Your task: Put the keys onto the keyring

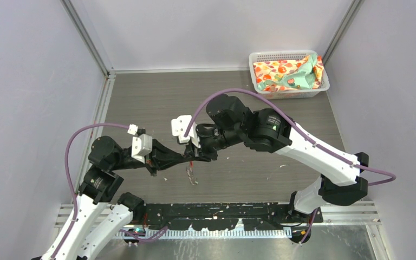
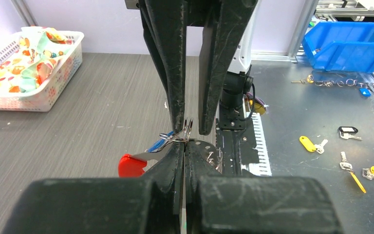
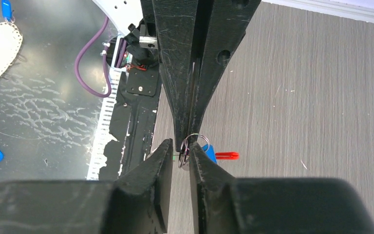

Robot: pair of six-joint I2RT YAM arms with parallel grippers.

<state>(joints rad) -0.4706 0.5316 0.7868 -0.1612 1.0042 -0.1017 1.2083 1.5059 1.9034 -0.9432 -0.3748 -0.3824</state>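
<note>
Above the table (image 1: 238, 97), the left jaws, pressed together, pinch the keyring (image 2: 187, 127). The right jaws flank it narrowly apart; I cannot tell if they grip. The blue key (image 3: 205, 147) sits beside it. Neither of the 2 keys looks threaded yet.

The keyring (image 1: 192, 174) sits between the left gripper (image 1: 186, 157) and right gripper (image 1: 199, 156). Far behind it, rightward, a basket (image 1: 287, 53) holds cloth (image 1: 287, 73).

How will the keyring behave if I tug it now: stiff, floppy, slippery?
Probably springy, not rigid: the keyring is thin wire loops pinched in the left hand. Its red tag hangs free to one side, so it would likely swing. Smooth metal wire may slip in that grip.
</note>
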